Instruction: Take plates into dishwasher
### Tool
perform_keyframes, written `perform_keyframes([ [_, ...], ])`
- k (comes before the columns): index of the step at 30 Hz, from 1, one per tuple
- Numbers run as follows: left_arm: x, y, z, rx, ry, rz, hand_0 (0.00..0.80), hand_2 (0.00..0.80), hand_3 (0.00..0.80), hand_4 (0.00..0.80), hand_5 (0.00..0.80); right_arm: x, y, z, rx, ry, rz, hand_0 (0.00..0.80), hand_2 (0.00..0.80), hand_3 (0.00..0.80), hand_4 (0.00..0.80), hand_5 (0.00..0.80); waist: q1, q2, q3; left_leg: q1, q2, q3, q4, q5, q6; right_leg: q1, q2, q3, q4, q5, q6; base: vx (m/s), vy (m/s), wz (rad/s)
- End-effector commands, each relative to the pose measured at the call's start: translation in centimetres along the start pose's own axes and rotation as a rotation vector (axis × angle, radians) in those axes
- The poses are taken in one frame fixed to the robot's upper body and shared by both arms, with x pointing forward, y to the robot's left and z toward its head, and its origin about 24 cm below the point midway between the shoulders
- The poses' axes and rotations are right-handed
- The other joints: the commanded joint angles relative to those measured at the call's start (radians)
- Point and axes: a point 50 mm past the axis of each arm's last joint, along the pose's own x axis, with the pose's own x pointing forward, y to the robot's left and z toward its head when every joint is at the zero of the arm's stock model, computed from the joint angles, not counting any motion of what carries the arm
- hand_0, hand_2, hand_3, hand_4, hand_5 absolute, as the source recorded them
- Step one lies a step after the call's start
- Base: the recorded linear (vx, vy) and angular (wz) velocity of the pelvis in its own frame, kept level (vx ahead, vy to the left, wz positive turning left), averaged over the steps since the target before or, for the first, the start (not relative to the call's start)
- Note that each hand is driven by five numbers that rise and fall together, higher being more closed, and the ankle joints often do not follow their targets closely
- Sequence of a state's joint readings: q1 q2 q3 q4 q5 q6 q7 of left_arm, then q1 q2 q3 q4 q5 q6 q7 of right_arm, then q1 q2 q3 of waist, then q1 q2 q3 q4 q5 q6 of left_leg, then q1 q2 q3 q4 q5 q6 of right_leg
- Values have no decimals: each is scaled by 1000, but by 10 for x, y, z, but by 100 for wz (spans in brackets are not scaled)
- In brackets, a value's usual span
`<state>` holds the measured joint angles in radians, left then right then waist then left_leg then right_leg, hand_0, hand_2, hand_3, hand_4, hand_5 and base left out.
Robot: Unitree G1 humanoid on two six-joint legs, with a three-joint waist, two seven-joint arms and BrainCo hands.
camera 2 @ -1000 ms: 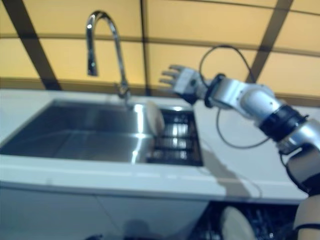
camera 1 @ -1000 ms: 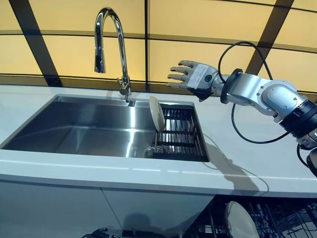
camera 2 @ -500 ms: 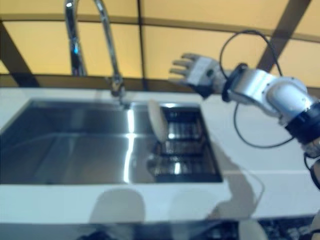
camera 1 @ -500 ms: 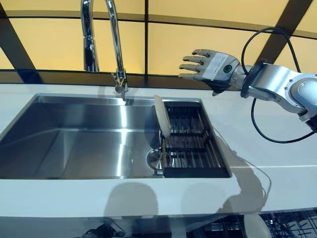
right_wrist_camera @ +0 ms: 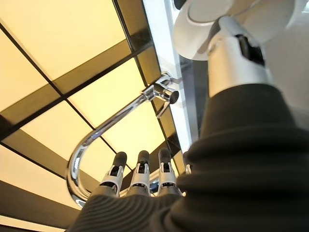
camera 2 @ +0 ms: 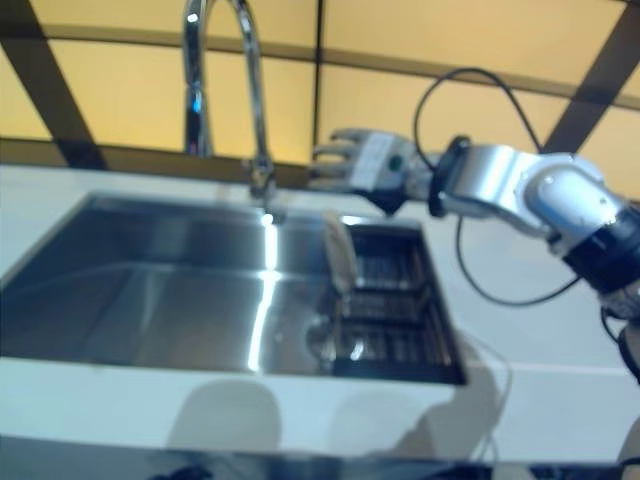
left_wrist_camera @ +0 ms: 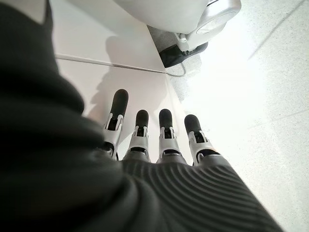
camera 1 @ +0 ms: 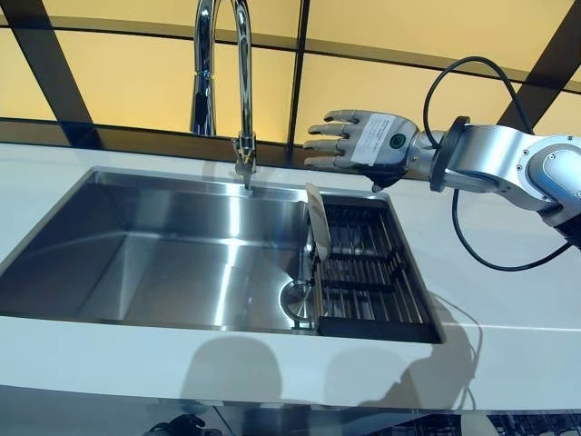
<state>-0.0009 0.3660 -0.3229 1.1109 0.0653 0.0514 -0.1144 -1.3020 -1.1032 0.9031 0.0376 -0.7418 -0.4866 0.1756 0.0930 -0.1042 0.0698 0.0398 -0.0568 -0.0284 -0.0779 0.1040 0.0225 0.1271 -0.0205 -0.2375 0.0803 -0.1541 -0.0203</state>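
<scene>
A white plate (camera 1: 315,218) stands on edge at the left end of a black dish rack (camera 1: 368,272) in the right part of a steel sink (camera 1: 163,254). My right hand (camera 1: 363,145) is open with straight fingers, held in the air above the back of the rack, up and to the right of the plate and apart from it. Its fingers (right_wrist_camera: 140,174) point towards the tap in the right wrist view. My left hand (left_wrist_camera: 145,140) shows in the left wrist view and at the bottom edge of both eye views, open and empty, low over the floor.
A tall chrome tap (camera 1: 241,82) rises behind the sink, left of my right hand. A white counter (camera 1: 490,300) surrounds the sink. A strip of the dishwasher's rack (camera 1: 526,424) shows below the counter's front edge at the lower right.
The camera has moved, so the whole view has shifted and the dishwasher rack has nearly left it. My right hand stays open and has come a little lower and closer to the plate.
</scene>
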Motion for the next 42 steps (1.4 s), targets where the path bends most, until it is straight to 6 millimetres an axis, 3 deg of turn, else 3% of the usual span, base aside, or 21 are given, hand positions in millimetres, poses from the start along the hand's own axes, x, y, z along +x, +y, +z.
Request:
perform_keyframes([
  [1,1,10,10,51,-29,33,0,0,0,0,0,-5,-27,-14,-14,15,-32,0,0,0,0,0,31,-42,-14,-59,-3,-12,56,-137,19,19,-35,-77,69,-50,26,-9,-18,5],
  [12,1,10,6,59,-22,48,0,0,0,0,0,-1,-35,4,1,-102,1,0,0,0,0,0,57,-76,2,-77,-6,-41,74,-138,10,24,-27,-99,71,-60,15,3,-15,9],
  [23,1,12,7,73,-28,51,0,0,0,0,0,6,-32,12,54,-127,41,0,0,0,0,0,75,-84,17,-92,-11,-59,88,-138,8,20,-24,-110,78,-65,7,6,0,4],
  [42,-1,15,6,68,-32,60,0,0,0,0,0,6,20,9,121,-72,164,0,0,0,0,0,87,-88,50,-101,-17,-77,105,-143,19,0,-33,-122,107,-69,7,3,6,1],
])
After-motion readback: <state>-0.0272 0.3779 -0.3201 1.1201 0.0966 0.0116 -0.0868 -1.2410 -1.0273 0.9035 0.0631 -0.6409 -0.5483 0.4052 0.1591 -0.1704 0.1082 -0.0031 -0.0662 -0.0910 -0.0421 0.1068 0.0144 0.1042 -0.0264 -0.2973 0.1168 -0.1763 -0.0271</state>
